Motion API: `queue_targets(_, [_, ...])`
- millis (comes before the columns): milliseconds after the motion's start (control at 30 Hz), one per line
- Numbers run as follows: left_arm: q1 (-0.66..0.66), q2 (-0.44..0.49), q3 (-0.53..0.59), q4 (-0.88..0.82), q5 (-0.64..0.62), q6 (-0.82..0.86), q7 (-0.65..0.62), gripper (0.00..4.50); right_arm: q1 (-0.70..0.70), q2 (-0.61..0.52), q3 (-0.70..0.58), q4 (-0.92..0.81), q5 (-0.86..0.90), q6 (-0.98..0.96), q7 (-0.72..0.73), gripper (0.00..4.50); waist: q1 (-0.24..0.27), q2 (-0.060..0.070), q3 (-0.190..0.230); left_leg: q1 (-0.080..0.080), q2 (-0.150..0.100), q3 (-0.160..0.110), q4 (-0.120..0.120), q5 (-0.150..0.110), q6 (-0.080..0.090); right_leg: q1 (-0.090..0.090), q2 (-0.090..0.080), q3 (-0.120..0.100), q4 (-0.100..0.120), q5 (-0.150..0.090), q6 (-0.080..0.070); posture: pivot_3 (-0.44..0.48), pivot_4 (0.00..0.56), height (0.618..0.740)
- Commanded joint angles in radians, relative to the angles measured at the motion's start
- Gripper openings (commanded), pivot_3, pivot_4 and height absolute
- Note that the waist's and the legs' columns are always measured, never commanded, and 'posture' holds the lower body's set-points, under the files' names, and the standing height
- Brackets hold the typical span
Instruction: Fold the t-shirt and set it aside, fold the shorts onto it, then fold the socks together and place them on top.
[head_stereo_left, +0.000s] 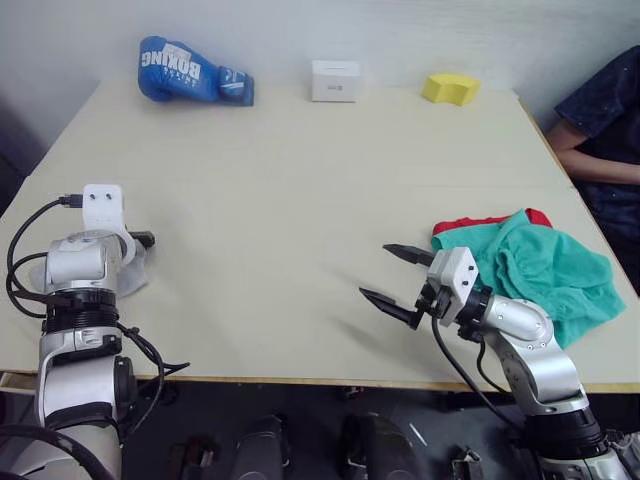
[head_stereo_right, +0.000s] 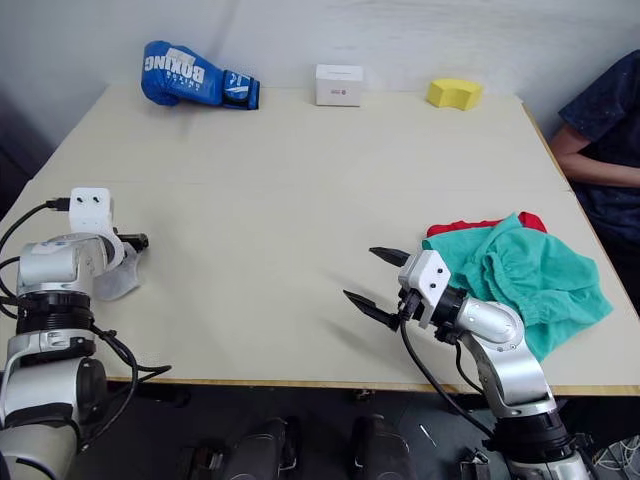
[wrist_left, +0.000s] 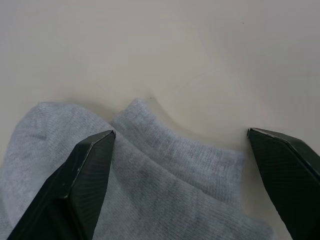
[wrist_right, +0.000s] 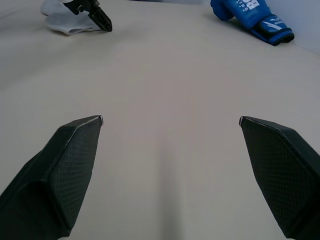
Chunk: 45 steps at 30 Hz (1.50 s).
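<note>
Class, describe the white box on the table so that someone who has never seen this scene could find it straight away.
Look along the far edge of the table, by the wall. The white box stands near the middle of that edge, between the blue boxing glove on the left and the yellow sponge on the right. It is the only white, square-cornered thing there.

I am reading white capitals spelling "BOXING" on the blue boxing glove (head_stereo_left: 190, 72), which is lying at the far edge of the table (head_stereo_left: 300, 180). A smaller line of lettering under that word is staying too small for me to read.
</note>
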<state>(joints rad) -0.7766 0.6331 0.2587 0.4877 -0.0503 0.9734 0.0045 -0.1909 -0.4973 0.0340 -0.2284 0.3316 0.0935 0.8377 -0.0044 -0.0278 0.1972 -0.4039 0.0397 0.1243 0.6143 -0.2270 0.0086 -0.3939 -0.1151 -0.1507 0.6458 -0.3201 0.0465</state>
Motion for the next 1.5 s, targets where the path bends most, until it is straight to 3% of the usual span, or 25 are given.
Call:
queue_targets(33, [0.075, 0.024, 0.039, -0.018, 0.002, 0.063, -0.005, 3.19, -0.007, 0.008, -0.012, -0.009, 0.003, -0.022, -0.007, 4.5, -0.004, 0.0, 0.0, 0.0, 0.0, 0.0, 0.0, 0.0, 0.0, 0.0, 0.0, 0.0, 0.0, 0.0, 0.0, 0.0, 0.15, 0.74])
queue_targets(200, [0.142, 0.022, 0.089, -0.097, -0.023, 0.118, -0.015, 1.74, -0.001, 0.005, -0.015, -0.015, 0.006, -0.02, -0.012, 4.5, -0.027, 0.0, 0.0, 0.001, 0.001, 0.002, 0.0, 0.003, -0.005, 0.0, 0.0, 0.001, 0.0, 0.0, 0.0, 0.0, 0.15, 0.74])
queue_targets(400, [0.189, -0.012, 0.075, -0.242, -0.048, 0.161, -0.056, 0.01, 0.001, 0.0, -0.016, -0.02, 0.008, -0.013, -0.012, 4.5, -0.023, 0.0, 0.0, 0.002, 0.002, 0.003, -0.001, 0.001, -0.007, 0.0, 0.001, 0.003, 0.0, 0.0, 0.0, 0.0, 0.15, 0.74])
queue_targets(667, [0.28, -0.003, -0.168, -0.689, -0.156, 0.319, -0.269, 0.01, -0.004, -0.017, -0.023, -0.012, 0.003, -0.011, -0.006, 4.5, 0.013, 0.0, 0.0, 0.0, 0.001, 0.002, 0.0, 0.001, -0.007, -0.001, 0.001, 0.004, -0.002, 0.0, 0.0, 0.0, 0.15, 0.74])
queue_targets(833, [0.26, -0.034, -0.293, -0.856, -0.213, 0.395, -0.324, 0.01, -0.003, -0.034, -0.034, -0.003, 0.005, -0.007, -0.002, 4.5, 0.026, 0.0, 0.0, -0.001, 0.0, 0.003, 0.0, 0.0, -0.006, -0.001, 0.001, 0.005, -0.003, 0.0, -0.001, 0.0, 0.15, 0.74])
queue_targets(1100, [0.093, -0.152, -0.554, -0.8, -0.228, 0.316, -0.411, 0.01, 0.011, -0.071, -0.034, -0.008, 0.004, 0.008, 0.009, 4.5, 0.031, 0.0, 0.0, -0.002, 0.0, 0.002, 0.0, 0.001, -0.004, -0.001, 0.001, 0.005, -0.004, 0.0, -0.001, 0.0, 0.15, 0.74])
queue_targets(1367, [0.052, -0.136, -0.701, -0.799, -0.222, 0.188, -0.548, 0.01, 0.047, -0.096, -0.066, -0.034, 0.027, 0.032, 0.002, 4.5, 0.026, 0.0, 0.0, -0.001, 0.001, 0.003, 0.0, 0.003, 0.0, -0.001, 0.002, 0.004, -0.004, 0.0, -0.001, 0.0, 0.15, 0.74])
queue_targets(1400, [0.056, -0.122, -0.714, -0.808, -0.219, 0.169, -0.569, 0.54, 0.05, -0.092, -0.069, -0.039, 0.031, 0.04, -0.004, 4.5, 0.026, 0.0, 0.0, -0.001, 0.001, 0.003, 0.0, 0.003, 0.0, -0.001, 0.002, 0.004, -0.004, 0.0, -0.001, 0.0, 0.15, 0.74])
queue_targets(1500, [0.08, -0.135, -0.663, -0.799, -0.232, 0.075, -0.597, 1.35, 0.064, -0.082, -0.073, -0.062, 0.042, 0.064, -0.019, 4.5, 0.028, 0.0, 0.0, -0.001, 0.001, 0.003, 0.0, 0.003, 0.0, -0.001, 0.002, 0.004, -0.004, -0.001, -0.001, 0.0, 0.15, 0.74])
